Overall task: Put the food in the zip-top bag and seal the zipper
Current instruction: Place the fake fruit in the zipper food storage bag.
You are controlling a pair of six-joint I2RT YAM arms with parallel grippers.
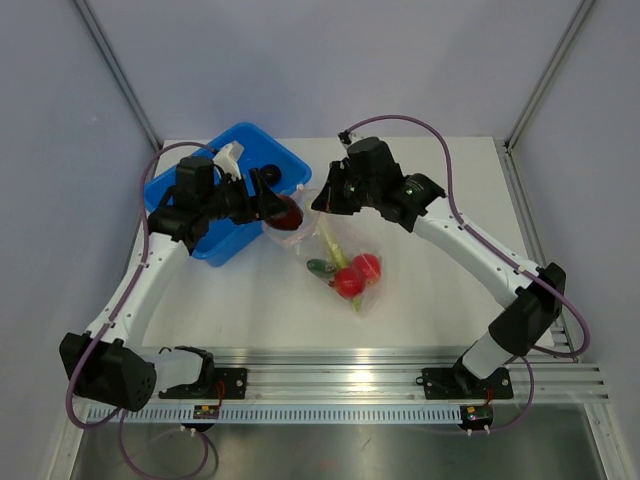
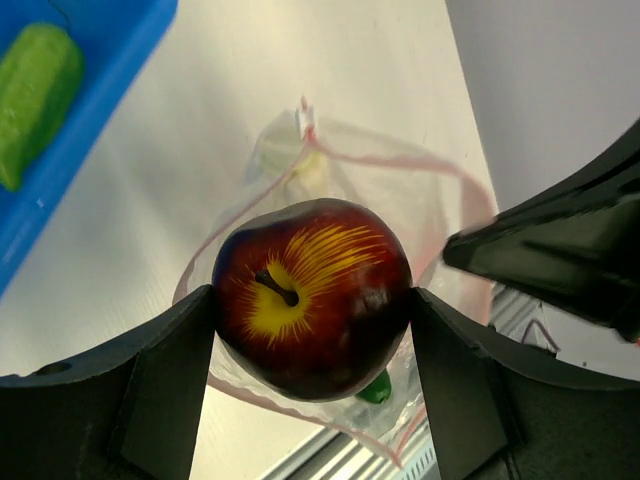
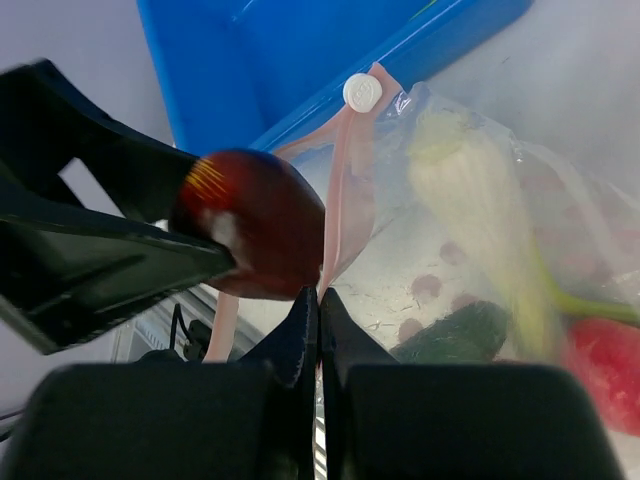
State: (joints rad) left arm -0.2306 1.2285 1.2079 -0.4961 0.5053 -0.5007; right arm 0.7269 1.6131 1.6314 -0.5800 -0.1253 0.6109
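Note:
My left gripper is shut on a dark red apple with a yellow patch round its stem. It holds the apple over the open mouth of the zip-top bag. My right gripper is shut on the pink zipper strip, lifting the mouth edge beside the apple. Inside the bag lie a pale stalk, a green cucumber piece and two red fruits.
A blue bin stands at the back left, close behind the bag's mouth. A green piece lies in the bin. The zipper's white slider sits at the bin end of the strip. A metal rail runs along the near edge.

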